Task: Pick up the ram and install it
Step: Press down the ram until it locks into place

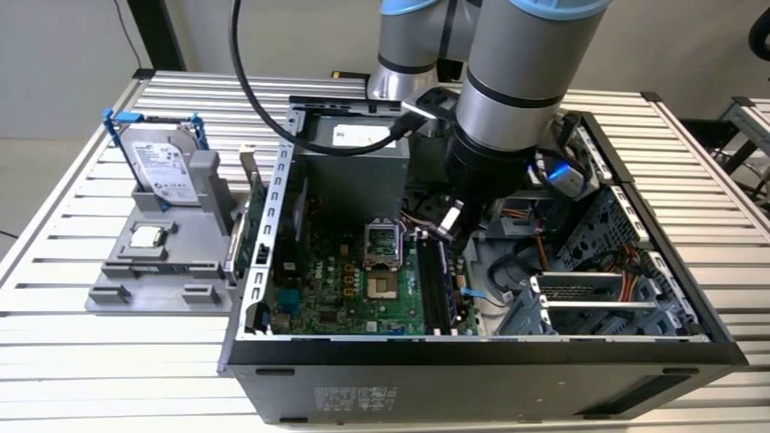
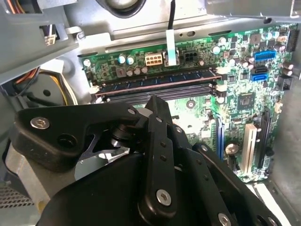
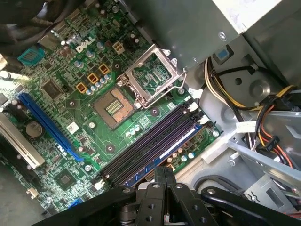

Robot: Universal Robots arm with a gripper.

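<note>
The ram is a long dark stick with a blue label. It stands in one of the black memory slots on the green motherboard, and it shows as a row of dark chips in the second wrist view. My gripper hangs just over the slots with its black fingers pressed together, and I see nothing between them. In the exterior view the gripper reaches down into the open computer case, above the slots.
An open CPU socket lies beside the slots. Cable bundles and a drive cage crowd the case's right side in the exterior view. Outside the case, at the exterior view's left, a grey stand carries a silver hard drive.
</note>
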